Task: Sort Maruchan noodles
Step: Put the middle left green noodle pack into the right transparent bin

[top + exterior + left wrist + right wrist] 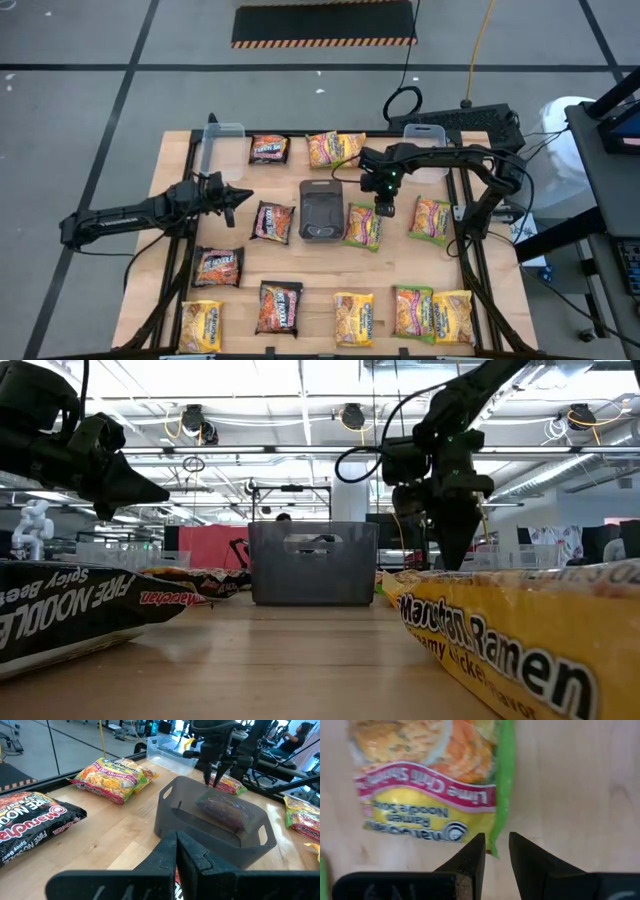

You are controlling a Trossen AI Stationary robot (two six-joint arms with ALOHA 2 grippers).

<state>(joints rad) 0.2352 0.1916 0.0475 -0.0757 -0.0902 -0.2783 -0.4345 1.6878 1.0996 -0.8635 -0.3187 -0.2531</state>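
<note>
— So where is the right pincer (385, 208)?
— Over the middle of the worktop (320, 260), just right of the grey tray (322, 210), fingers slightly spread above the green edge of a Lime Chili Shrimp packet (427, 785), holding nothing.
— And the left pincer (240, 194)?
— Pressed together, empty, left of the tray.
— The other noodle packets (279, 306)?
— Scattered flat around the tray, mostly along the near edge, three at the far side.
</note>
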